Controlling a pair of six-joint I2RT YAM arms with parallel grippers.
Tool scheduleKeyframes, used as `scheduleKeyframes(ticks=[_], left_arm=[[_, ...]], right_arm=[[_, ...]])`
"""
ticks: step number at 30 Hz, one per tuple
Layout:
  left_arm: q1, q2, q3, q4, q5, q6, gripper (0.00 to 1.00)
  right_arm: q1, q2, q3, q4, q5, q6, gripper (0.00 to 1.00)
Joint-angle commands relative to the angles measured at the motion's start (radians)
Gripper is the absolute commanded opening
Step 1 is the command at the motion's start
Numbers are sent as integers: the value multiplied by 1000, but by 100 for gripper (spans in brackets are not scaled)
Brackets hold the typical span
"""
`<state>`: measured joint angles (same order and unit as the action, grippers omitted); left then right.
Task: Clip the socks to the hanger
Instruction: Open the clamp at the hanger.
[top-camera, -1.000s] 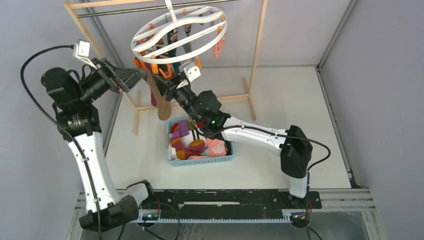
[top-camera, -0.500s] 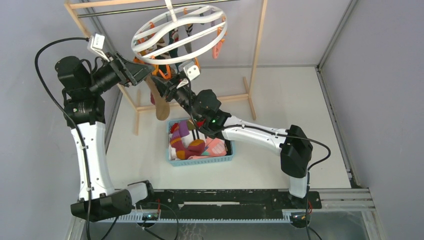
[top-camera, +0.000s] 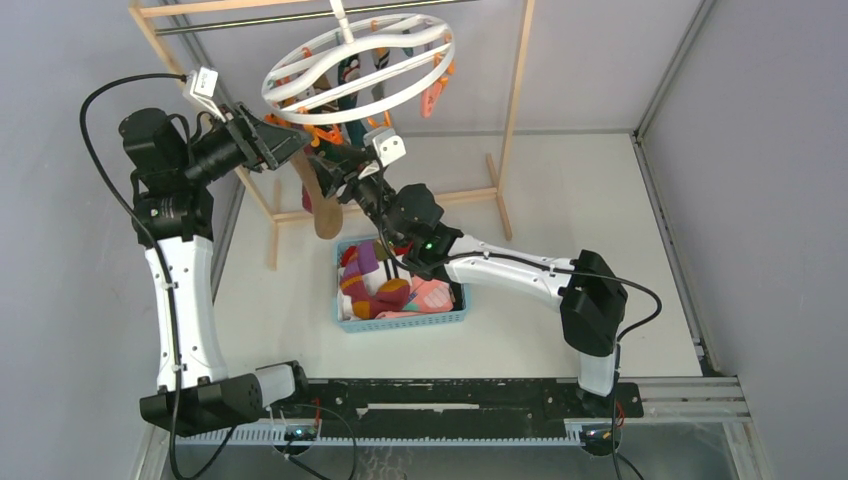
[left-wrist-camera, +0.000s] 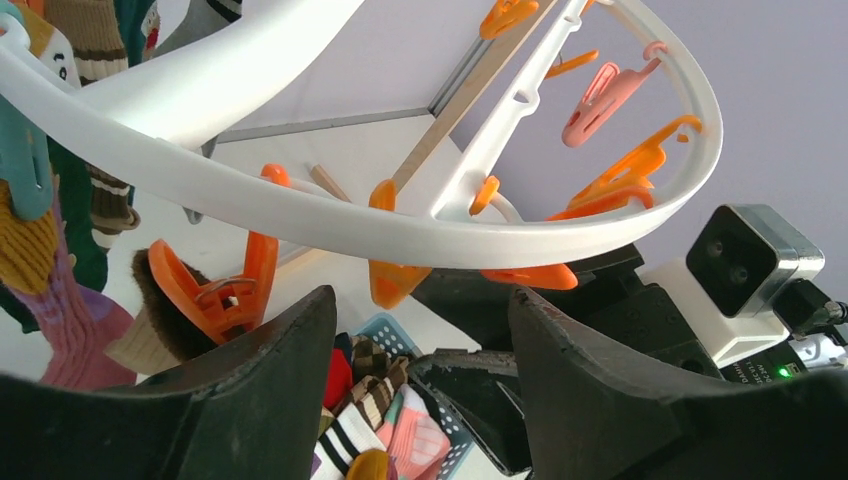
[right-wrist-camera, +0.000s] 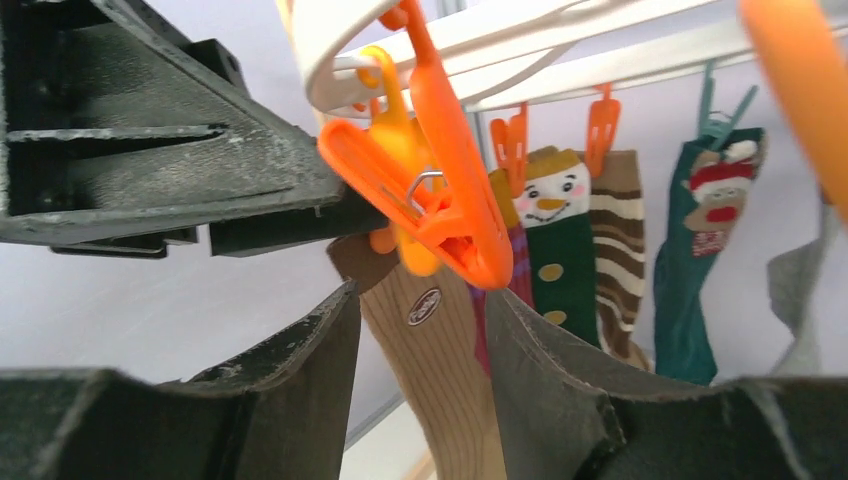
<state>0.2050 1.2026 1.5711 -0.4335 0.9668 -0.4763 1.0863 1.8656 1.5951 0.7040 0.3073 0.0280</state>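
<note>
overhead one hanger (left-wrist-camera: 300, 215), below it one blue basket (top-camera: 400, 322)
the basket sits left of the middle of the table (top-camera: 560, 200), heaped with mixed socks (top-camera: 385, 290) too tangled to count. the hanger hangs over the far side, a bit left of the middle, at least five socks clipped on. left gripper (left-wrist-camera: 420, 300): jaws spread, empty, under the rim. right gripper (right-wrist-camera: 420, 300): jaws spread either side of one tan sock (right-wrist-camera: 430, 370) below an orange clip (right-wrist-camera: 430, 190); contact unclear.

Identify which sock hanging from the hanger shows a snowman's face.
The dark green sock, topped with a white snowman face and orange nose. It hangs beside the brown striped sock; the teal sock shows a different figure.
</note>
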Motion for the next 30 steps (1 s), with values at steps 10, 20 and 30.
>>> scheduleKeyframes(ticks=[10, 20, 30], left_arm=[[-4, -13, 20, 62, 31, 12, 69], [-4, -14, 11, 86, 47, -1, 70], [11, -21, 8, 100, 59, -11, 70]], right_arm=[[-3, 25, 69, 134, 71, -173, 61], [26, 108, 105, 226, 129, -247, 65], [21, 161, 187, 252, 136, -303, 57]])
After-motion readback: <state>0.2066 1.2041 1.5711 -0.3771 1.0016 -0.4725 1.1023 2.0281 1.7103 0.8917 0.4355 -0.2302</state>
